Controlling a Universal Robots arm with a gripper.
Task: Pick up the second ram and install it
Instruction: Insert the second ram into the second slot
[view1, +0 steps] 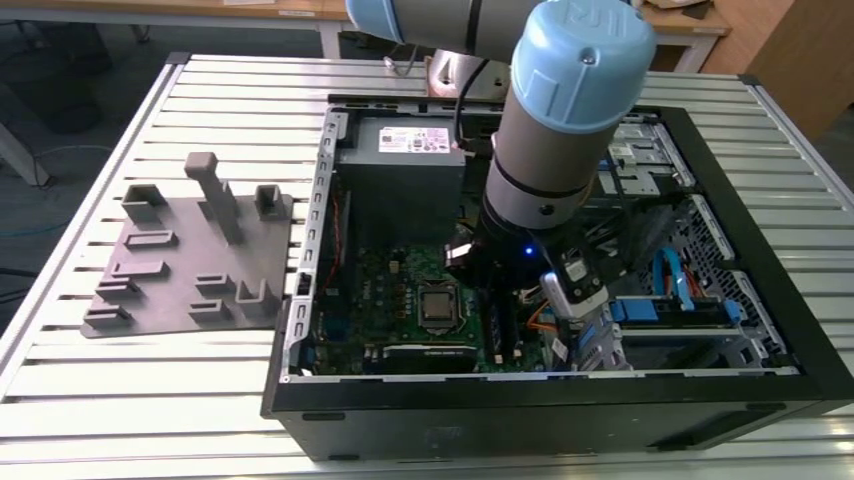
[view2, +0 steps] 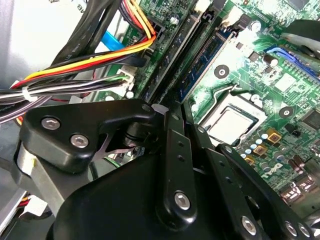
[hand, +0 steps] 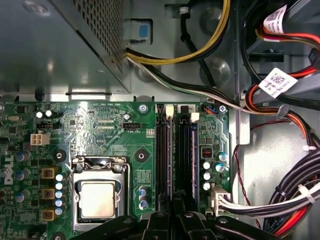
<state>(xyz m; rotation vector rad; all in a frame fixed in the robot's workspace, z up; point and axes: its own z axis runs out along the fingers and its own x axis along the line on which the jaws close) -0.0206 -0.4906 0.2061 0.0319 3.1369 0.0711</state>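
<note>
**Pincer over the memory slots inside the open case**

The arm reaches down into the open computer case, which lies on a slatted metal surface. On the exterior view's left, right beside the case, sits the grey slotted tray.

In the first wrist view the pincer hangs directly above the row of memory slots on the green motherboard, beside the processor socket. Its black fingers stand close together over the slots; whether they clamp anything I cannot tell, since their tips are hidden behind the linkage.

The second ram appears in the second wrist view as a narrow blue-green strip standing on edge in one of the slots, running away from the pincer's black linkage. It seems to be seated, though the near end is covered by the fingers. In the first wrist view the same strip shows as a thin bluish line in the slot nearest the cable side.

A bundle of coloured cables passes beside the slots, and the grey power supply box fills the corner next to the board.
</note>
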